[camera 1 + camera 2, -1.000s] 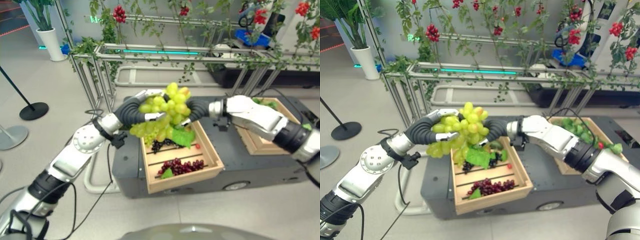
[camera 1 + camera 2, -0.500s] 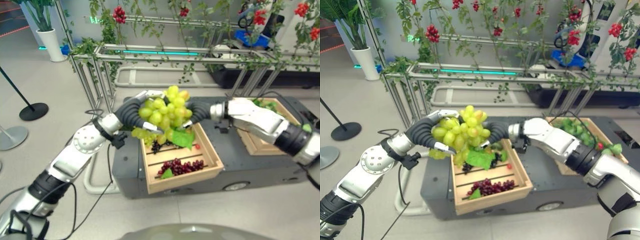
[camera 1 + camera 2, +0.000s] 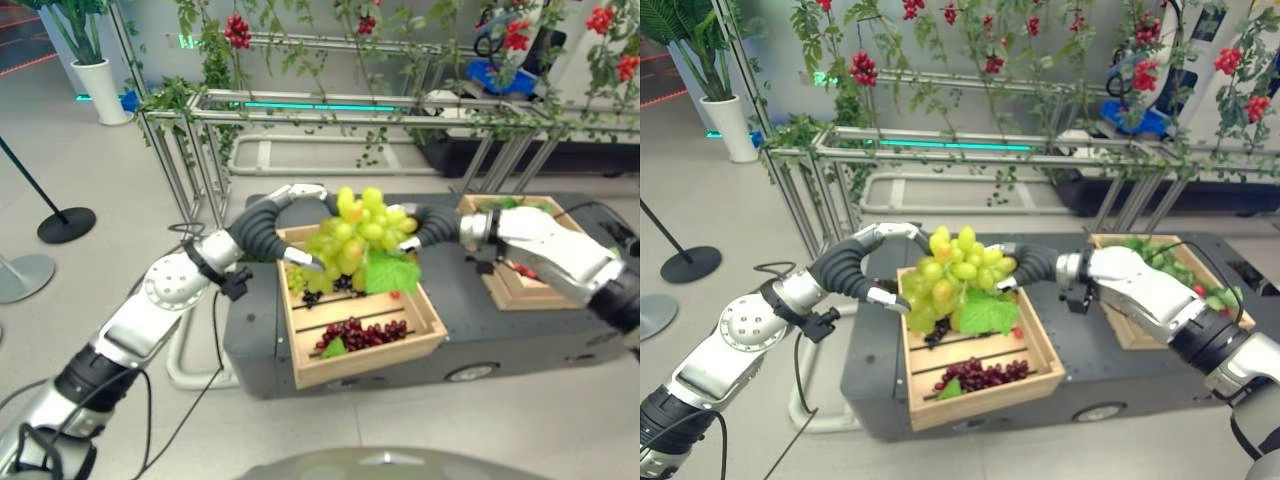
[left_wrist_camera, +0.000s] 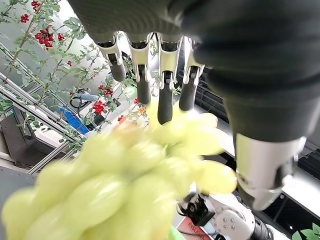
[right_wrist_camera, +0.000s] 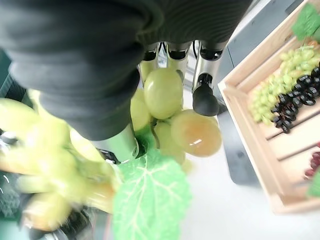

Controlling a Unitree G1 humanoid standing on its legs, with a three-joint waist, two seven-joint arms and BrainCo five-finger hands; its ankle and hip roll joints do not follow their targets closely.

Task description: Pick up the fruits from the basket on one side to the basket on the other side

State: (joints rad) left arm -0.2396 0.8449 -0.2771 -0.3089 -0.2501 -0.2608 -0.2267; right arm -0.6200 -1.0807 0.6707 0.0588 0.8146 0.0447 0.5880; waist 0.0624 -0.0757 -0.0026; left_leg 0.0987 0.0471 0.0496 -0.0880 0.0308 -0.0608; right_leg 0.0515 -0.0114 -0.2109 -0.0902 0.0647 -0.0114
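Green grape bunch pinched by right hand, left hand spread beside it, over near basket partly hidden

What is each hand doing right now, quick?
Left hand: open, straight fingers beside the bunch of green grapes.
Right hand: shut on the green grapes.

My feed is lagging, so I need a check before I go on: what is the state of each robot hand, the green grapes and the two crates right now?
Green grape bunch: lifted above the near crate, between both hands.
Left robot hand: fingers straight against the bunch's side, open.
Right robot hand: fingers curled round the bunch.
Near wooden crate: holds dark and red grape bunches.
Far wooden crate: holds green fruit and something red.
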